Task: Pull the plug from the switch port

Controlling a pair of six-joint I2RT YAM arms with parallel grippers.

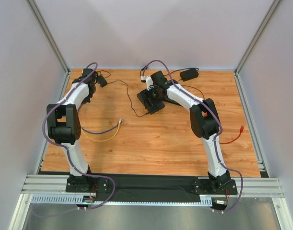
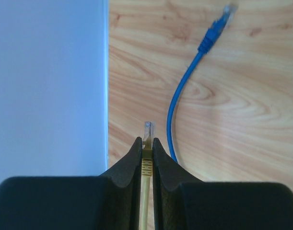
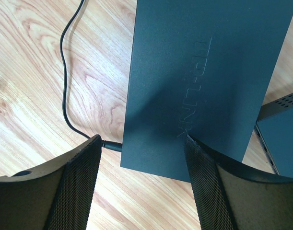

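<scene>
Wood-grain bench (image 1: 184,139), pale wall (image 2: 45,86): yellow plug (image 2: 147,129) clamped in the left fingers (image 2: 132,163).
Plug's long axis runs straight up the left-wrist frame at lower centre, clear tip uppermost, ribbed boot pinched between smooth black pads; a blue cable (image 2: 177,96) curves to the upper right. The switch (image 3: 199,72), a flat matt dark box with embossed lettering, fills the right-wrist frame's upper right; the mesh-textured right fingers (image 3: 84,177) stand wide apart, one over its near edge, one over bare wood, gripping nothing.

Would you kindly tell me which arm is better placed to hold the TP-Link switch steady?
Right. The right gripper hangs open, straddling the edge of the TP-Link switch. The left gripper is shut on the yellow cable, away by the wall.
</scene>
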